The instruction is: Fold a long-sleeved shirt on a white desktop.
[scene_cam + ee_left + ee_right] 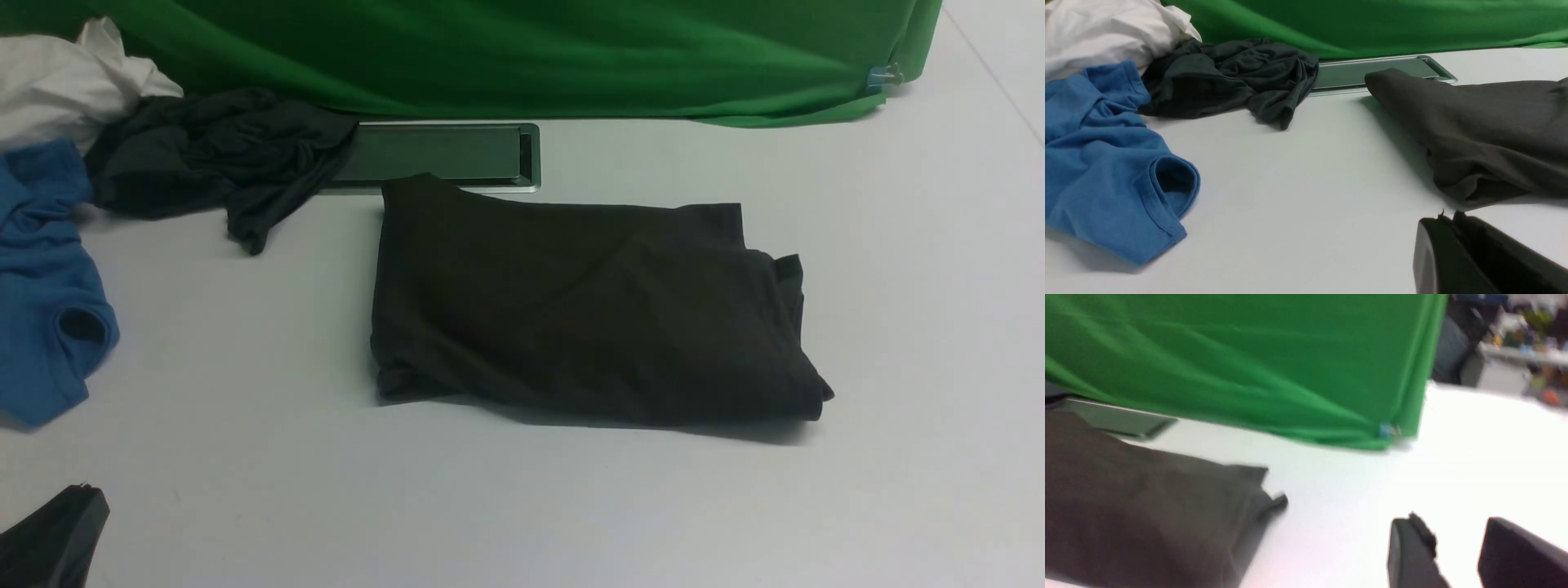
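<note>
In the middle of the front view the long-sleeved shirt (pixel 588 314) lies on the white desktop (pixel 571 506) as a compact dark rectangle, its upper left corner just overlapping the metal-rimmed cable slot (pixel 445 155). The layers look stacked and squared off, so I judge the folding done or nearly so, with one loose flap poking out at the right edge (a small untidy bit).

Down in the lower left corner of the front view sits the left gripper (pixel 57 535), fingers pressed together on nothing, parked apart from the cloth, which suggests it is clear of the work. The right gripper (pixel 1457 555) shows only in its own wrist view, at the lower right, jaws spread with a clear gap and nothing between them, beside the shirt but not touching.

Upper left of the front view: a blue shirt (pixel 45 286), a dark crumpled garment (pixel 216 155) and a white cloth (pixel 69 82), heaped aside so the folding space stays free.
</note>
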Available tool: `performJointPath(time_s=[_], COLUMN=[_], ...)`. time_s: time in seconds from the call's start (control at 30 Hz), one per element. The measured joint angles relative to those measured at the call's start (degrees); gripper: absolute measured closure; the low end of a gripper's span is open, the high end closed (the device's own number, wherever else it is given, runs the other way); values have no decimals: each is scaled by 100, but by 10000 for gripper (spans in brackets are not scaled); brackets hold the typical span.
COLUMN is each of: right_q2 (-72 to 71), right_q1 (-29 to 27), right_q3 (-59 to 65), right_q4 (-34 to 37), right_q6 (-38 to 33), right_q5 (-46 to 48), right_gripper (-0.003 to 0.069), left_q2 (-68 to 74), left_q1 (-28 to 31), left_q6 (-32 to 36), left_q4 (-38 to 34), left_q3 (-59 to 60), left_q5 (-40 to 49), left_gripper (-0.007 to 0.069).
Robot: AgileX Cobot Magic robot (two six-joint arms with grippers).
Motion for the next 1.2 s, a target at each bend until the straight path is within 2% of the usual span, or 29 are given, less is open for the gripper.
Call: performJointPath(time_s=[0.07,0.2,1.2], right_q2=[-11,-25,-31], right_q1=[-143,-197,-197], right_q3=[99,120,120], right_q4=[0,-108,-145], right_q6=[381,538,519], right_q5=[176,475,481], right_gripper=[420,420,419], left_q2=[0,0,0], left_q1=[0,0,0], left_q6=[0,21,69], left_q4=[0,0,0], left_q3=[0,0,0], left_q5=[0,-7,-23], left_gripper=[587,587,587])
